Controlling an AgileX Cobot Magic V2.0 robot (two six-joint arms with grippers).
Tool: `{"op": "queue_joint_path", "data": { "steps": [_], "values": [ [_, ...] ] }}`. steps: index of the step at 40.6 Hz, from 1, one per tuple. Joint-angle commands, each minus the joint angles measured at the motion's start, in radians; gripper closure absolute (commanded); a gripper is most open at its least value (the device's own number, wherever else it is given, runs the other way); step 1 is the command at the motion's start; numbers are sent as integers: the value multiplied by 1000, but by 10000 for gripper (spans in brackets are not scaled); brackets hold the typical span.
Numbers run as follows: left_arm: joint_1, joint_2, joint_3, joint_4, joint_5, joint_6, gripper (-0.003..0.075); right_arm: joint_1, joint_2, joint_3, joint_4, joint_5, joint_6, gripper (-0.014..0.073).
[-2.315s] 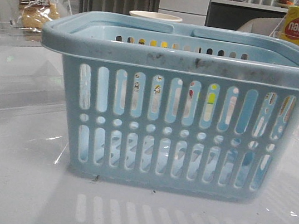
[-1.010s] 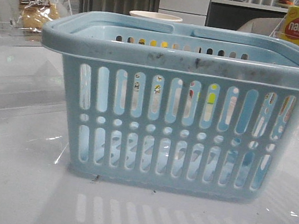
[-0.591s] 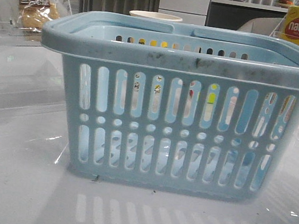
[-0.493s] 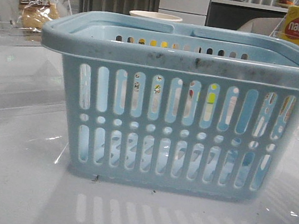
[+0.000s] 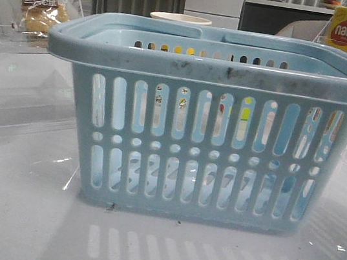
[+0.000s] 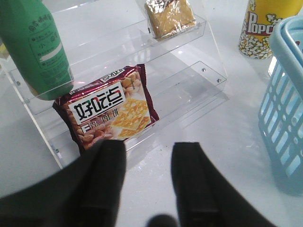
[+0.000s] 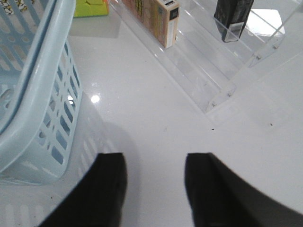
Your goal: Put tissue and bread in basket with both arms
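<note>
- Left gripper: fingers spread, empty, above the table near a red packet.
- Right gripper: fingers spread, empty, beside the basket.
- Bread lies on a clear shelf.
- Tissue stands on another clear shelf.

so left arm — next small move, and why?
Probably reach forward toward the bread on the clear shelf's upper step. The left gripper is open and empty over bare table, and nothing lies between its fingers; the basket stands beside it.
</note>
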Motion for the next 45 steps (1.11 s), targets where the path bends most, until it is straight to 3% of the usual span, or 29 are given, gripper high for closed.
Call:
{"op": "queue_joint_path", "data": {
  "steps": [1, 22, 45],
  "values": [
    [-6, 22, -30, -11, -72, -11, 233, 2, 29, -36, -21, -75, -3, 33],
    [-6, 34, -30, -11, -78, -11, 297, -204, 412, -352, -26, -87, -3, 34],
    [-6, 34, -30, -11, -80, -11, 372, -207, 829, -712, -26, -87, -3, 34]
  ]
}}
